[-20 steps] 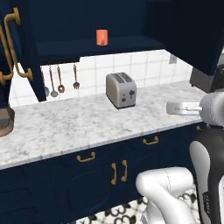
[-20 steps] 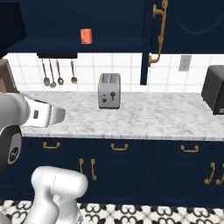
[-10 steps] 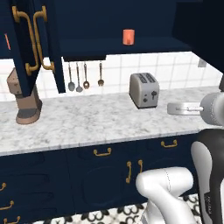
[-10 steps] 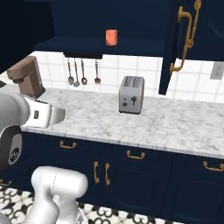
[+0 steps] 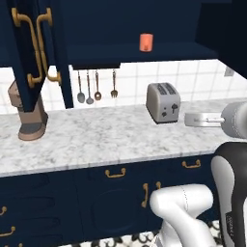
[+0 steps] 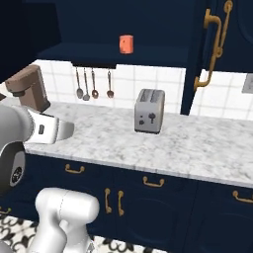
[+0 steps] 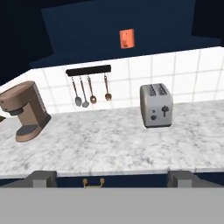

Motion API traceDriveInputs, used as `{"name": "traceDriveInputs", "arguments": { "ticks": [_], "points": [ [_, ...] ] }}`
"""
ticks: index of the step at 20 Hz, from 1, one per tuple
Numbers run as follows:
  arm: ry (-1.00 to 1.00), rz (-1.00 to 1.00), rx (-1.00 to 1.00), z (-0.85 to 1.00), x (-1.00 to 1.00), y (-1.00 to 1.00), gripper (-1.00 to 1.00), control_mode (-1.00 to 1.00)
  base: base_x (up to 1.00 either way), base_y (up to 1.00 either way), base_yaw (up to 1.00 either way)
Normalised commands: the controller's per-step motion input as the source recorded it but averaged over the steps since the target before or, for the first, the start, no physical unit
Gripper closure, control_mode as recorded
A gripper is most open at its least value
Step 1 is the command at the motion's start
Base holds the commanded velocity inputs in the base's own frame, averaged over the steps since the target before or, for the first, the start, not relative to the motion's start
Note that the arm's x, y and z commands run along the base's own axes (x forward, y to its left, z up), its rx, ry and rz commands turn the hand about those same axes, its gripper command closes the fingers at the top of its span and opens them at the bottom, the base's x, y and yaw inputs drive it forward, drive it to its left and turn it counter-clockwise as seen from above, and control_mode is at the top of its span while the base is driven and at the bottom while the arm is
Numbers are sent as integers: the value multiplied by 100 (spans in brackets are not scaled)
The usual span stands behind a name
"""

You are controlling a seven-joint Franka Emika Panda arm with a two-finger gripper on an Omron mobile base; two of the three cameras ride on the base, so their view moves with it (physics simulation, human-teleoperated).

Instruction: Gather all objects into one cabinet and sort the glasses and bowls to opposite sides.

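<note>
You see one orange tumbler (image 5: 145, 42) standing upright on the open cabinet's shelf (image 5: 169, 49), above and slightly left of the toaster (image 5: 163, 102) on the desk (image 5: 96, 140). Your hand (image 7: 111, 178) shows fingertips (image 7: 42, 177) set wide apart, holding nothing.

Matt orange tumbler (image 5: 145, 42) on a matt navy shelf (image 5: 144, 52); brushed-metal toaster (image 5: 163, 102); polished grey-veined marble desk (image 5: 106, 140); glossy white wall tiles (image 6: 163, 81); brass handles (image 5: 37, 46).

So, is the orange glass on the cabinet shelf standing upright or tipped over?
Upright. The orange glass stands on its base on the navy shelf, taller than it is wide, with level top and straight sides in both base views.
</note>
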Motion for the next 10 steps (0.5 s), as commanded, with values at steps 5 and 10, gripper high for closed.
{"name": "traceDriveInputs", "arguments": {
  "ticks": [5,10],
  "points": [
    [0,0,0,0,0,0,-100,100,30,0,0],
    [0,0,0,0,0,0,-100,100,32,-3,0]
  ]
}}
